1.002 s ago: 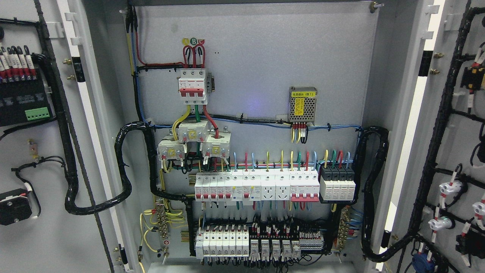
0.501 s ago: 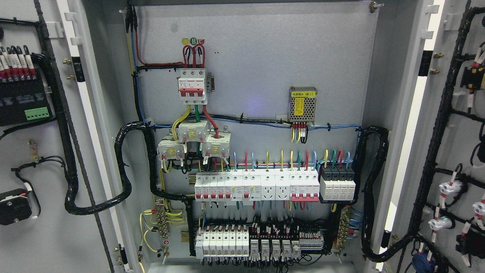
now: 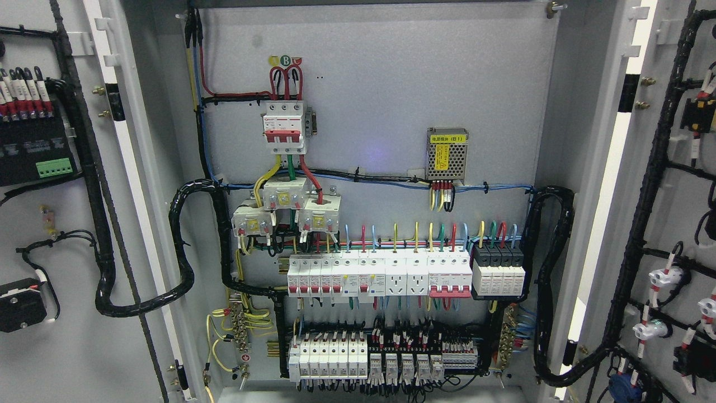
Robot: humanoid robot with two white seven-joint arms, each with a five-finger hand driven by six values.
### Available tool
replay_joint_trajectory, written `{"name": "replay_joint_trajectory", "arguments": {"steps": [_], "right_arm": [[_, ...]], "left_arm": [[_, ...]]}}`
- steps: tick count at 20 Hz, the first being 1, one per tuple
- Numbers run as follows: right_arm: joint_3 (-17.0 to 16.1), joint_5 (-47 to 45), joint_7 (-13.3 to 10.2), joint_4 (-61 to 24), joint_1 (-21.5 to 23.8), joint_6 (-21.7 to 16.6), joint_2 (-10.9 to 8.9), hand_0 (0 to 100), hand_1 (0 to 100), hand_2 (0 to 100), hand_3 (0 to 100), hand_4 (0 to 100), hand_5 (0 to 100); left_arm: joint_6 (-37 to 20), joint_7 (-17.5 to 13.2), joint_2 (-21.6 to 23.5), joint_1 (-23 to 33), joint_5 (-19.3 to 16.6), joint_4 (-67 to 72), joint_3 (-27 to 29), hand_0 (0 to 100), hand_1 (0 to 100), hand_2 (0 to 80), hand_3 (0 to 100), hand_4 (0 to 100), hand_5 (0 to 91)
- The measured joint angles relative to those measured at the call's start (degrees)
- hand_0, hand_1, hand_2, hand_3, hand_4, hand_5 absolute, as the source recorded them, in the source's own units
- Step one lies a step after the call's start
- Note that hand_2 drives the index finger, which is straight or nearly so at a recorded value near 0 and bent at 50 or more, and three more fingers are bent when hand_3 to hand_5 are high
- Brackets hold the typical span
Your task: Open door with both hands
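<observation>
Both doors of this grey electrical cabinet are swung wide open: the left door (image 3: pixel 61 235) fills the left edge of the view and the right door (image 3: pixel 671 224) fills the right edge, each showing its inner face with black cable looms clipped along it. Neither robot hand is anywhere in view, so I can't tell if the fingers are spread or curled, or where they sit relative to the doors. Between the doors you look straight at the backplate (image 3: pixel 380 84). Up top there's a red-handled main breaker (image 3: pixel 285 127), a small mesh-cased power supply (image 3: pixel 446 155) off to its right, then a long row of white breakers (image 3: pixel 380 275) across the middle and a lower row of terminals and relays (image 3: pixel 380 358) near the bottom. Thick black conduit (image 3: pixel 184 252) loops from the left door into the cabinet, and another loop (image 3: pixel 551 280) runs down the right side.
</observation>
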Motion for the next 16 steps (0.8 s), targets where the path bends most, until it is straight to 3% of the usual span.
{"name": "replay_joint_trajectory", "arguments": {"steps": [5, 16], "right_arm": [[-0.3, 4.6, -0.5, 3.1, -1.1, 2.7, 1.58, 0, 0, 0, 0, 0, 0], [-0.6, 7.9, -0.6, 7.4, -1.6, 3.3, 3.38, 0, 0, 0, 0, 0, 0]], "left_arm": [[0.4, 0.9, -0.5, -0.2, -1.8, 2.5, 1.0, 0, 0, 0.0, 0, 3, 0.0], [0.3, 2.4, -1.0, -0.4, -4.5, 5.1, 1.9, 0, 0, 0.0, 0, 3, 0.0]]}}
